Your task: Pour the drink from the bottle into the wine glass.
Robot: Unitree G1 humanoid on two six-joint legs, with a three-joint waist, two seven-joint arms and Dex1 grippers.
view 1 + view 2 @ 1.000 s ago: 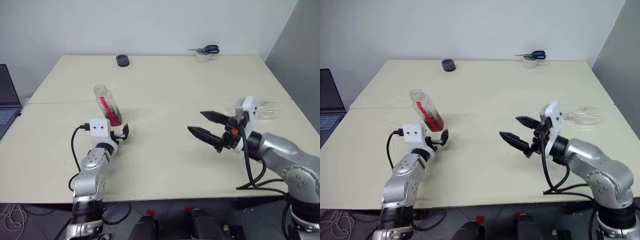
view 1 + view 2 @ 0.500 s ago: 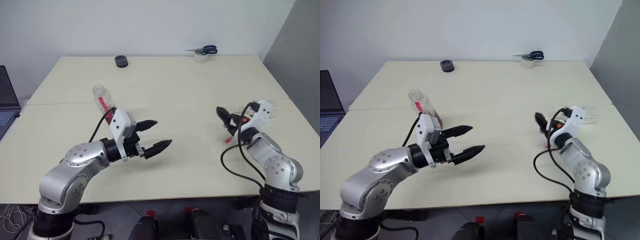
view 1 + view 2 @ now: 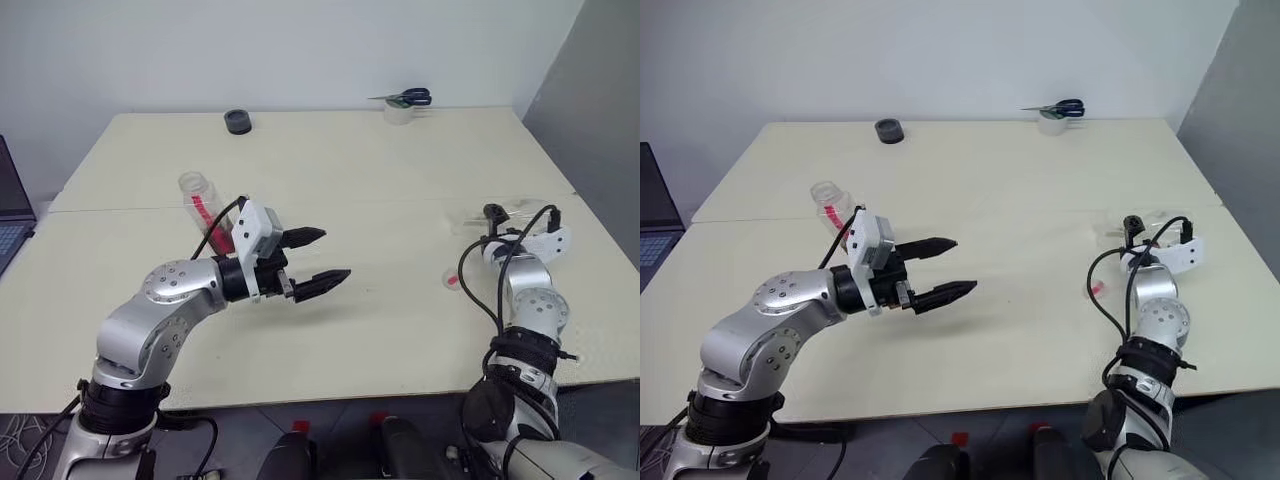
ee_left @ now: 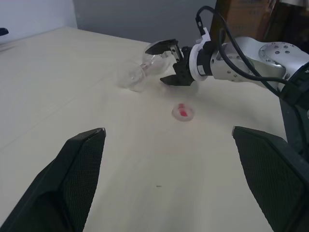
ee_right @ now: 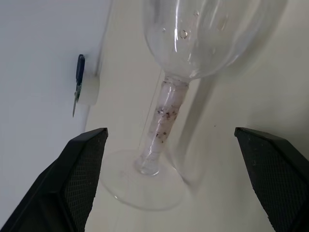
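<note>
Clear plastic of the bottle half hidden behind the left wrist's white camera block and its black cable. Standing upright on the table, open neck up. Lower end covered, so little of the reddish drink to be made out, and hard to tell from the red label strip. Left fingers spread wide, empty, held level above the table. Pointing toward the robot's right, just beside the bottle but with the tips turned away from it.

Wine glass lying on its side near the table's right edge. From the head views barely visible, a faint clear shape against the pale surface. Right fingers wide apart at the glass, one on each side of the stem. In the right wrist view stem and round foot lie between and ahead of the two fingers, touching neither. Bowl cut off at that view's edge.

Small round clear piece with red in it on the table near the right arm; too small to name. Laptop cut off at the left edge.
</note>
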